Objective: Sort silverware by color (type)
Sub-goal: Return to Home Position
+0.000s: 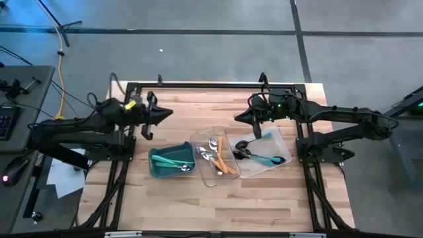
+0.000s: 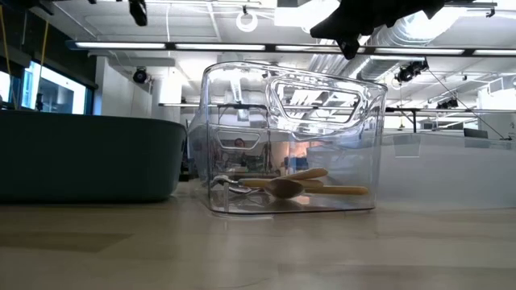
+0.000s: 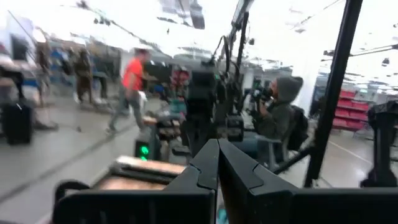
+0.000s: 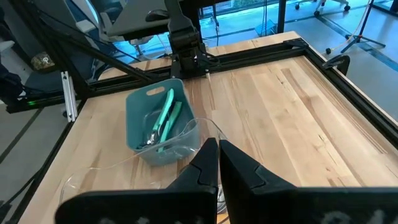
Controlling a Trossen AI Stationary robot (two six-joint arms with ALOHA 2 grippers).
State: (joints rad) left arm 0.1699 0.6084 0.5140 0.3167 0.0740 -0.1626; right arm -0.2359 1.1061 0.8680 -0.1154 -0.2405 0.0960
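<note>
The silverware lies sorted in three containers at mid-table. Teal-handled pieces lie in the teal bin (image 1: 170,161), which the right wrist view also shows as the teal bin (image 4: 158,121). Orange-handled spoons (image 1: 225,162) lie in the middle clear tray (image 1: 213,156); the low view shows those orange-handled spoons (image 2: 300,187) through its wall. Black-headed pieces (image 1: 261,157) lie in the right clear tray (image 1: 263,153). My left gripper (image 1: 169,113) hangs shut above the table's far left, holding nothing. My right gripper (image 1: 238,118) hangs shut above the far side of the right tray, holding nothing.
A black frame (image 1: 218,84) runs along the table's far edge and sides. Bare wood lies in front of the trays toward the near edge (image 1: 218,211). People show in the room beyond the table in the left wrist view.
</note>
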